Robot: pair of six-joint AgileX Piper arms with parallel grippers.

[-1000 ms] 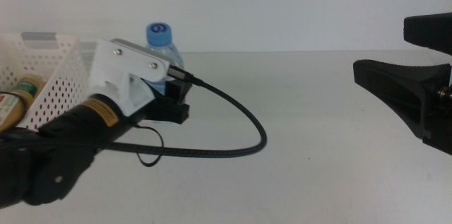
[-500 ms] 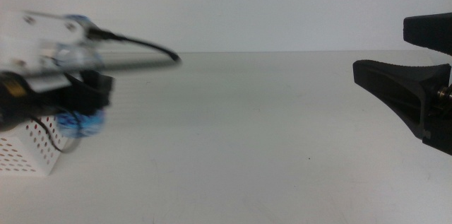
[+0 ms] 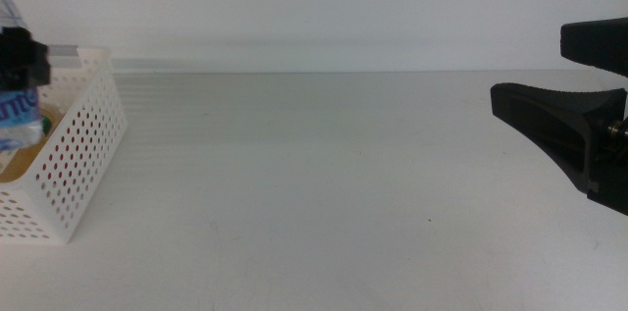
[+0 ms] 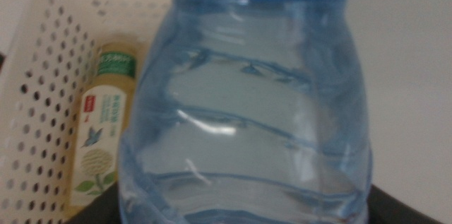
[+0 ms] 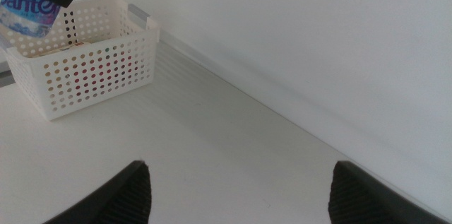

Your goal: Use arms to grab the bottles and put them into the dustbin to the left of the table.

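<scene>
At the table's (image 3: 324, 183) left edge the left gripper (image 3: 22, 59) is clamped on the blue-labelled water bottle (image 3: 15, 120), holding it upright, long axis vertical and cap upward, above the open dustbin (image 3: 78, 144). The yellow-liquid bottle (image 4: 99, 136) lies flat on the basket's floor. The right gripper (image 5: 236, 189) waits at the right edge, jaws wide apart.

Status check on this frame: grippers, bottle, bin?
Left gripper holding water bottle above the dustbin. Green-label bottle already inside. Right gripper open, waiting at table's right. Nothing in the way.
</scene>
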